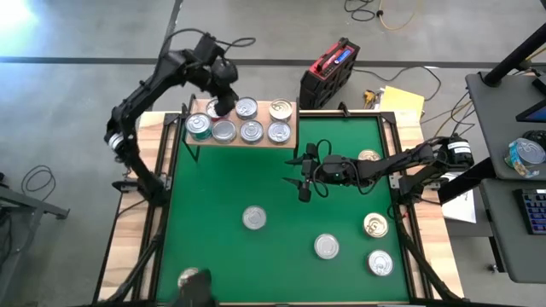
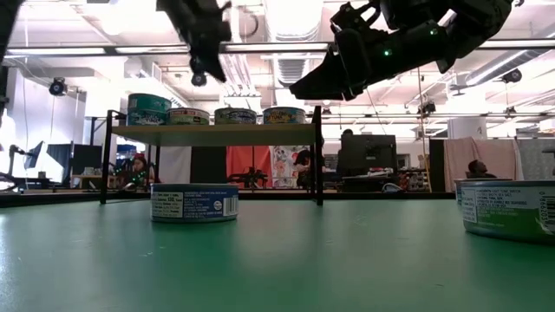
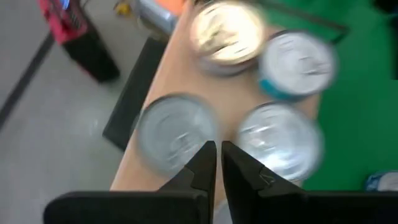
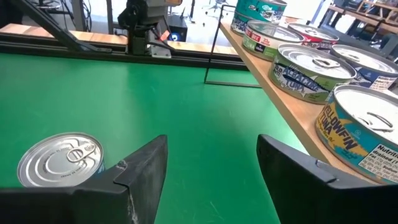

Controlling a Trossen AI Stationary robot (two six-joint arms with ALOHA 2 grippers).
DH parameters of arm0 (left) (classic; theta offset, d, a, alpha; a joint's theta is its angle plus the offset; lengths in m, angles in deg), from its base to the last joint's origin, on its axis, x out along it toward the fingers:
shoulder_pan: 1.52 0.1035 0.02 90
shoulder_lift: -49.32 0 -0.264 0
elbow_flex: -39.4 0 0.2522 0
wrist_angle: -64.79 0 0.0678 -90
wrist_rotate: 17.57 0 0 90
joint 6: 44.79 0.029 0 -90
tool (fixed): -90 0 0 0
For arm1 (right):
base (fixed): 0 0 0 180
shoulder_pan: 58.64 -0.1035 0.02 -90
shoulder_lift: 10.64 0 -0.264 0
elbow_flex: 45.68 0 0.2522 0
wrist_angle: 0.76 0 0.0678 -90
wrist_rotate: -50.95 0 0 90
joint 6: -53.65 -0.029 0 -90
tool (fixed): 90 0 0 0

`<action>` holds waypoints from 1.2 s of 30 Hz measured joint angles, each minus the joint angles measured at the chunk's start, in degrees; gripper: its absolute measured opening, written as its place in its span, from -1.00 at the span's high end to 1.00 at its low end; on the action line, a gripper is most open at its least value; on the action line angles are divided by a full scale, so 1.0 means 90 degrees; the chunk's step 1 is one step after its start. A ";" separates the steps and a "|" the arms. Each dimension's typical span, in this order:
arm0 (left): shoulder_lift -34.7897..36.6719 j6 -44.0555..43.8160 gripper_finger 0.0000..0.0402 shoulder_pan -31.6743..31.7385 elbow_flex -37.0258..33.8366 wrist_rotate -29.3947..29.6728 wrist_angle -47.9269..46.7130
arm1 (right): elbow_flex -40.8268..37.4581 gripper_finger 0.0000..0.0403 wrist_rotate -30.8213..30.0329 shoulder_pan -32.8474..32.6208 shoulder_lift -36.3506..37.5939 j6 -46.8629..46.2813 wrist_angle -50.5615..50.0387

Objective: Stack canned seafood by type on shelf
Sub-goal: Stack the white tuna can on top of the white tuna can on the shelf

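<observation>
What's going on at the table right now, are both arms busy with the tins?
The left gripper is over the shelf, fingers shut and holding nothing, above the tins already placed there. One teal-sided tin sits stacked on another at the shelf's left end. The right gripper hangs open and empty over the green mat, just in front of the shelf. Loose tins are scattered on the mat, the nearest not yet picked up.

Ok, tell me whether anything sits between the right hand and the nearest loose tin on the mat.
Nothing visible does. The right hand hangs open above bare green mat, and the nearest silver-topped tin lies on the mat with only open mat between them. The shelf and its tins stand off to one side.
</observation>
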 joint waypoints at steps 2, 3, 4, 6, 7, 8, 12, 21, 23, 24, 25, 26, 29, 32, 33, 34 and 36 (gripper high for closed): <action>0.0359 -0.0110 0.98 -0.0361 -0.0419 0.0001 0.0316 | 0.0000 -0.15 0.0000 0.0000 0.0000 -0.0004 -0.0005; 0.0558 -0.0205 0.99 -0.0537 -0.0672 0.0005 0.0508 | 0.0000 -0.14 0.0000 0.0000 0.0000 -0.0019 -0.0005; 0.0764 -0.0296 0.99 -0.0726 -0.0944 0.0026 0.0711 | -0.0001 -0.14 0.0000 0.0000 0.0000 -0.0044 -0.0005; 0.1186 -0.0483 1.00 -0.1125 -0.1564 0.0351 0.1080 | -0.0002 -0.12 0.0000 0.0000 0.0000 -0.0062 -0.0006; 0.1402 -0.0608 1.00 -0.1322 -0.1876 0.0598 0.1223 | -0.0002 -0.12 0.0000 0.0000 0.0000 -0.0088 -0.0009; 0.1620 -0.0803 1.00 -0.1527 -0.2199 0.0940 0.1392 | -0.0002 -0.12 0.0000 0.0000 0.0000 -0.0124 -0.0008; 0.2377 -0.1605 1.00 -0.2403 -0.3325 0.1808 0.2018 | -0.0005 -0.12 0.0002 0.0000 0.0000 -0.0260 -0.0012; 0.3247 -0.2531 1.00 -0.4262 -0.4925 0.2740 0.3255 | -0.0005 -0.03 0.0016 -0.0023 0.0000 -0.0759 -0.0021; 0.3295 -0.2696 1.00 -0.4576 -0.5145 0.3122 0.3428 | -0.0005 0.00 0.0022 -0.0070 0.0000 -0.0913 -0.0082; 0.3306 -0.2770 1.00 -0.4715 -0.5233 0.3264 0.3458 | -0.0005 0.02 0.0021 -0.0107 0.0000 -0.0992 -0.0134; 0.3310 -0.2855 1.00 -0.4850 -0.5314 0.3375 0.3477 | -0.0005 0.04 0.0027 -0.0146 0.0000 -0.1054 -0.0182; 0.3309 -0.2931 1.00 -0.4985 -0.5394 0.3469 0.3530 | -0.0005 0.06 0.0027 -0.0189 0.0000 -0.1125 -0.0223; 0.3305 -0.3040 1.00 -0.5328 -0.5644 0.3562 0.3821 | -0.0005 0.12 0.0025 -0.0358 0.0000 -0.1274 -0.0353; 0.3273 -0.3046 1.00 -0.5643 -0.5796 0.3570 0.4033 | -0.0005 0.20 0.0032 -0.0560 0.0000 -0.1482 -0.0453; 0.3271 -0.3047 1.00 -0.5748 -0.5827 0.3577 0.4094 | -0.0005 0.23 0.0036 -0.0632 0.0000 -0.1540 -0.0464; 0.3265 -0.3046 1.00 -0.5856 -0.5860 0.3607 0.4184 | -0.0005 0.26 0.0036 -0.0704 0.0000 -0.1582 -0.0488; 0.3237 -0.2995 1.00 -0.6078 -0.5921 0.3720 0.4460 | -0.0005 0.31 0.0036 -0.0850 0.0000 -0.1675 -0.0554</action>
